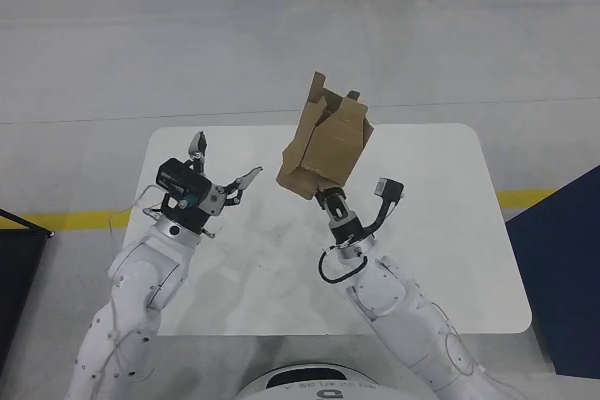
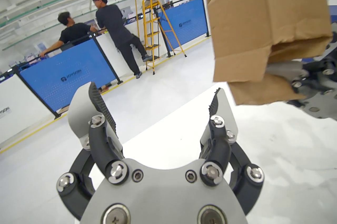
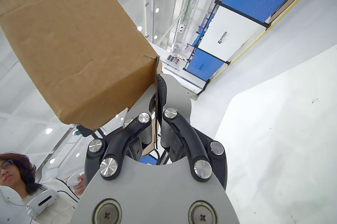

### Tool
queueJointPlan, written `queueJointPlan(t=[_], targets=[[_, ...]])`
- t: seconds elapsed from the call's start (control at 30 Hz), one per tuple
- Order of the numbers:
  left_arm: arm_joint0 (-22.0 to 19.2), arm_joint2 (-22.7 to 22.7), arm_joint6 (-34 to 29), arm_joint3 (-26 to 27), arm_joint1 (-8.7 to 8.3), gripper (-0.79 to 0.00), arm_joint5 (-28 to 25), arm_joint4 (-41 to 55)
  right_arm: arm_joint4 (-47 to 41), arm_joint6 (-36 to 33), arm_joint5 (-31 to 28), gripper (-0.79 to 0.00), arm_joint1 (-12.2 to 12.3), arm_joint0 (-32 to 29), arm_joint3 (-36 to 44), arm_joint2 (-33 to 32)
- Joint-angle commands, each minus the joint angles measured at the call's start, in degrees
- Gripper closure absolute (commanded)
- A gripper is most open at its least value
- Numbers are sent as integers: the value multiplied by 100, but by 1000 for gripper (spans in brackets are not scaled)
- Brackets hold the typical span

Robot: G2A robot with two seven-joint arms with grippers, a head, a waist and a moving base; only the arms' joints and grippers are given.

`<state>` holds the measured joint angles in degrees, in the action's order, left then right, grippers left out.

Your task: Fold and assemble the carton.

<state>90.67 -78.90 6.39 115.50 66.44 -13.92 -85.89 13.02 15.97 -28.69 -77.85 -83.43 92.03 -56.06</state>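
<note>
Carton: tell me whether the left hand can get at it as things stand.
Probably yes. The left hand is open beside the carton, which the right hand holds up above the table; nothing stands in the gap between them.

One carton (image 1: 325, 140), two tools (image 1: 225, 160) (image 1: 325, 195), one table (image 1: 450, 250)

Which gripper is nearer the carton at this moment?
Right. The right gripper is shut on the carton at its lower edge, holding it above the table. The left gripper hangs open beside it, apart from the cardboard.
</note>
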Motion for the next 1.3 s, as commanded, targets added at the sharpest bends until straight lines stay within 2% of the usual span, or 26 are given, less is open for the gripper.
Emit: queueJointPlan(t=[0.0, 0.13, 0.47, 0.8, 1.03, 1.27], targets=[[-81, 135, 46, 37, 12, -785, -28, -60, 168, 43, 55, 0, -6, -40, 24, -6], [-216, 379, 40, 91, 36, -785, -95, -115, 732, 227, 307, 0, -16, -129, 64, -10], [-259, 872, -70, 138, 66, -785, -369, -247, 1146, 511, 477, 0, -40, -303, 136, -119], [-461, 1170, -288, -33, 123, -785, 34, -602, 1640, 507, 472, 0, -49, -375, 276, -163], [-490, 1168, -327, -8, 139, -785, 90, -527, 2596, 623, 608, 0, -26, -411, 304, -245], [-361, 821, -338, 131, 113, -785, 124, -357, 4180, 934, 769, 0, 53, -525, 357, -414]])
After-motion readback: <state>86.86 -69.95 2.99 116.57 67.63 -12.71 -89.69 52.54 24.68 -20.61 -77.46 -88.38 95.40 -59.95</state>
